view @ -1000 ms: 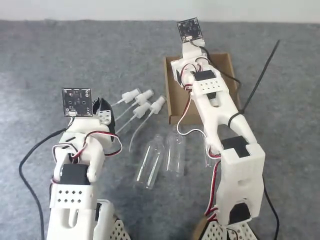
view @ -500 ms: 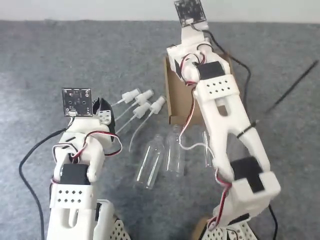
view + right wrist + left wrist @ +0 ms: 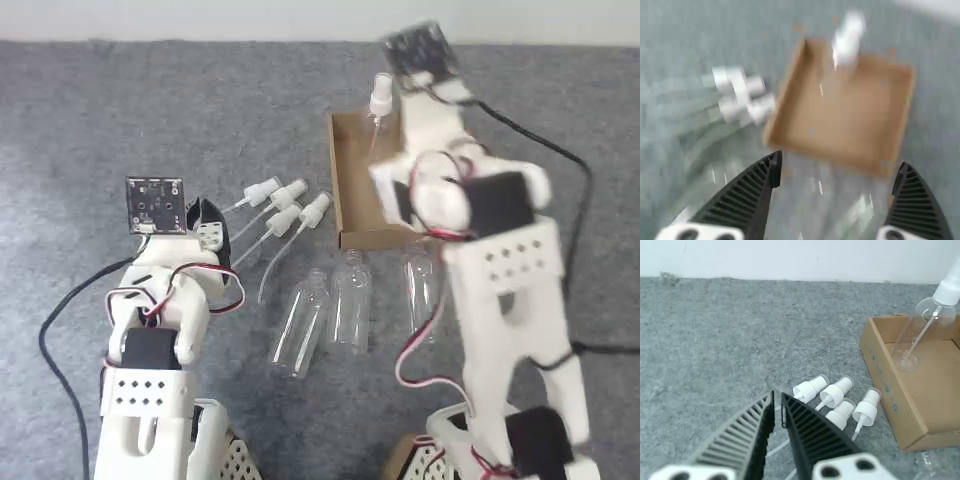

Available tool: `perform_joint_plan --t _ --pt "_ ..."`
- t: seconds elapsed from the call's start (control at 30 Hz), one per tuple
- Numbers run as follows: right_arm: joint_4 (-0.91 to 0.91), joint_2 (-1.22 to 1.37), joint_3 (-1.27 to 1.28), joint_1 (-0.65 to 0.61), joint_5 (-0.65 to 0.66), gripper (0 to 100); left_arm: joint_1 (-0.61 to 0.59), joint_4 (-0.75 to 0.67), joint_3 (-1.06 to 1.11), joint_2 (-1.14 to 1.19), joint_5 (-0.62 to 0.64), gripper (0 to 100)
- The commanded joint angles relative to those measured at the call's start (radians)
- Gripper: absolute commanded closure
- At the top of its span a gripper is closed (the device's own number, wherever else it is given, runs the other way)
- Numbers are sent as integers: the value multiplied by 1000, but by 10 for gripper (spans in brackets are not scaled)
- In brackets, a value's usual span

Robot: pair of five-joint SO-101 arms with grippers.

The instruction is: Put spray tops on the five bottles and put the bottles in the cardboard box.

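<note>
A clear bottle (image 3: 379, 112) with a white spray top stands upright in the cardboard box (image 3: 345, 190); it also appears as the capped bottle (image 3: 920, 325) and the blurred bottle (image 3: 847, 35). Several loose spray tops (image 3: 281, 206) lie left of the box. Three uncapped bottles (image 3: 349, 300) lie in front of it. My right gripper (image 3: 835, 180) hangs open and empty above the box's near edge. My left gripper (image 3: 777, 402) is shut and empty, just short of the spray tops (image 3: 837, 400).
Grey carpet covers the table, with a white wall at the far edge. The right arm (image 3: 500, 260) rises over the lying bottles and the box's right side. A black cable (image 3: 540, 140) runs to the right of the box.
The right arm has lifted and drawn back from the box, leaving the capped bottle standing inside. The left arm has not moved.
</note>
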Motion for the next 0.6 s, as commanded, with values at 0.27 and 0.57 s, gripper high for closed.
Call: perform_joint_plan --t 0.27,0.57 --pt "-110 -48 434 377 221 686 3 -28 -10 -2 0 981" --pt "-401 -47 801 334 157 685 3 -25 -10 -2 0 981"
